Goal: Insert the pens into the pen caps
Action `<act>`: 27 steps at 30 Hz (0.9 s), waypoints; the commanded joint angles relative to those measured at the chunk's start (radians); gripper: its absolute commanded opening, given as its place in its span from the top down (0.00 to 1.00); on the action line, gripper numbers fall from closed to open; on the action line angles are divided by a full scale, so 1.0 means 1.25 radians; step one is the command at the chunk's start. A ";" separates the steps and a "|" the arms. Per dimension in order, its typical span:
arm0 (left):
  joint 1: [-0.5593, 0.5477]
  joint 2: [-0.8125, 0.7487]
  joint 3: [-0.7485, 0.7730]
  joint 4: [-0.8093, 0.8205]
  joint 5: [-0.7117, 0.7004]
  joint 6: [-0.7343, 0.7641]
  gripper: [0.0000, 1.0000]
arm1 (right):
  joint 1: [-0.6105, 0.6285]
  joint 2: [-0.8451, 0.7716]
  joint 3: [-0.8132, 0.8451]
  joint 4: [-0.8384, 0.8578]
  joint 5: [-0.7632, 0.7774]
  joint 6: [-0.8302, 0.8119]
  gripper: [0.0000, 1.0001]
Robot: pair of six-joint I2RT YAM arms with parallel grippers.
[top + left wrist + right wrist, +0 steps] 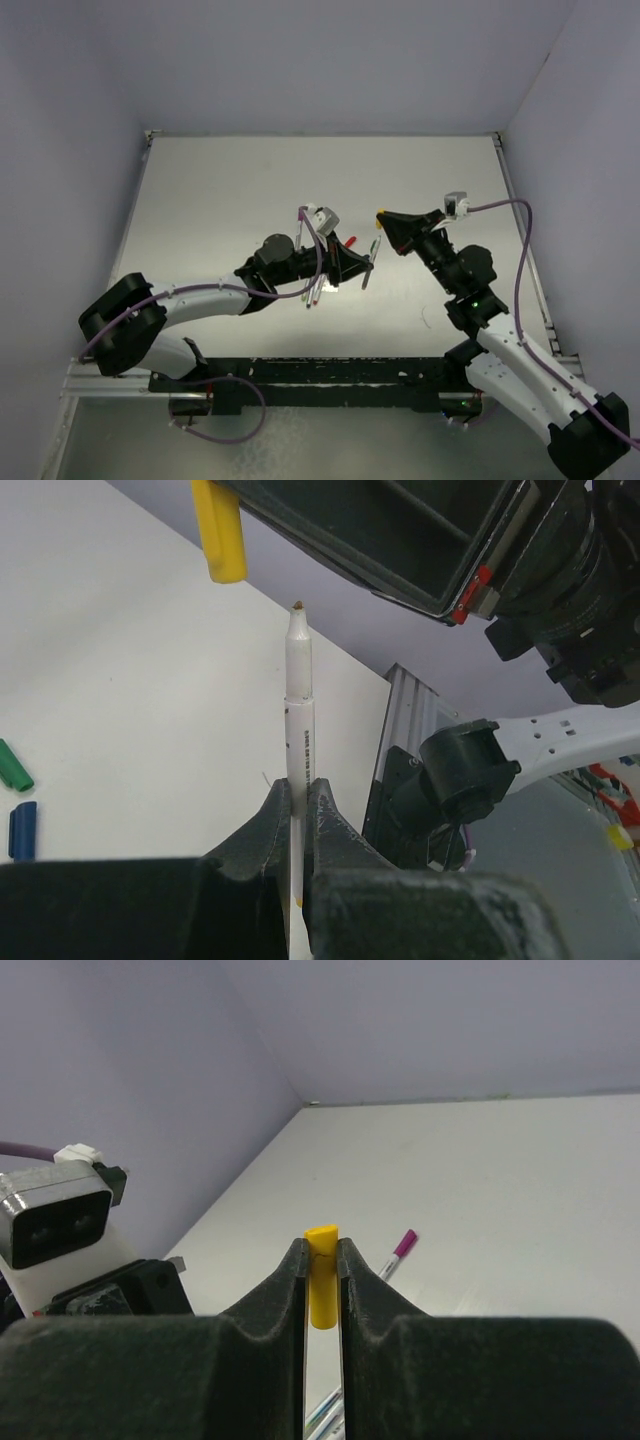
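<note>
Pinched in the left gripper (299, 788), the pen (298, 700) runs straight out beyond the fingertips, its tip just short and aside of the yellow cap (322, 1285) clamped in the right gripper (320, 1250).

pen (298, 710) btm hidden in left pincer (298, 788) | yellow cap (222, 540) top cut off | pens (322, 1415) mostly behind right pincer (322, 1252)

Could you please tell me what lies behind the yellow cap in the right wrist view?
Behind the yellow cap, pinched in the right gripper, a purple-tipped pen lies on the table. The gripper's fingers cover most of its barrel.
</note>
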 commanded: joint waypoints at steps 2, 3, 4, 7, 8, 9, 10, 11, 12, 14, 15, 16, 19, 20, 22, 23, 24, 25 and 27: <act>-0.002 -0.013 -0.013 0.085 -0.025 -0.034 1.00 | 0.006 -0.003 -0.006 0.071 -0.020 0.016 1.00; -0.002 -0.013 -0.014 0.088 -0.028 -0.037 1.00 | 0.006 -0.003 -0.006 0.074 -0.021 0.016 1.00; -0.003 -0.012 -0.014 0.091 -0.029 -0.039 1.00 | 0.006 -0.004 -0.006 0.077 -0.020 0.018 1.00; -0.002 -0.007 -0.015 0.093 -0.029 -0.043 1.00 | 0.007 -0.006 -0.006 0.086 -0.015 0.019 1.00; -0.002 -0.007 -0.016 0.093 -0.028 -0.045 1.00 | 0.007 -0.006 -0.006 0.088 -0.012 0.019 1.00; -0.002 -0.005 -0.017 0.095 -0.028 -0.047 1.00 | 0.007 -0.004 -0.005 0.091 -0.011 0.019 1.00; -0.002 -0.003 -0.019 0.098 -0.030 -0.049 1.00 | 0.007 -0.004 -0.002 0.093 -0.010 0.019 1.00; -0.002 -0.002 -0.021 0.102 -0.032 -0.051 1.00 | 0.007 -0.001 0.001 0.094 -0.012 0.020 1.00; -0.002 0.001 -0.022 0.106 -0.033 -0.053 1.00 | 0.008 0.001 0.003 0.095 -0.016 0.022 1.00; -0.002 0.003 -0.022 0.110 -0.034 -0.056 1.00 | 0.009 0.008 0.004 0.102 -0.026 0.028 1.00; -0.002 0.003 -0.022 0.111 -0.035 -0.055 1.00 | 0.008 0.011 0.004 0.105 -0.028 0.031 1.00; -0.003 0.004 -0.023 0.113 -0.035 -0.056 1.00 | 0.009 0.012 0.005 0.108 -0.030 0.032 1.00; -0.003 0.006 -0.025 0.115 -0.037 -0.056 1.00 | 0.010 0.010 0.005 0.109 -0.032 0.033 1.00; -0.002 0.006 -0.024 0.116 -0.038 -0.057 1.00 | 0.011 0.009 0.004 0.109 -0.033 0.033 1.00; -0.002 0.005 -0.028 0.121 -0.041 -0.059 1.00 | 0.010 0.008 0.004 0.107 -0.034 0.033 1.00; -0.002 0.005 -0.031 0.126 -0.044 -0.059 1.00 | 0.010 0.007 0.003 0.107 -0.034 0.033 1.00; -0.002 0.003 -0.033 0.129 -0.047 -0.059 1.00 | 0.011 0.007 0.004 0.107 -0.034 0.034 1.00; -0.002 0.001 -0.035 0.129 -0.050 -0.059 1.00 | 0.011 0.005 0.002 0.107 -0.034 0.034 1.00; -0.002 -0.004 -0.038 0.129 -0.057 -0.058 1.00 | 0.010 0.003 0.002 0.106 -0.034 0.034 1.00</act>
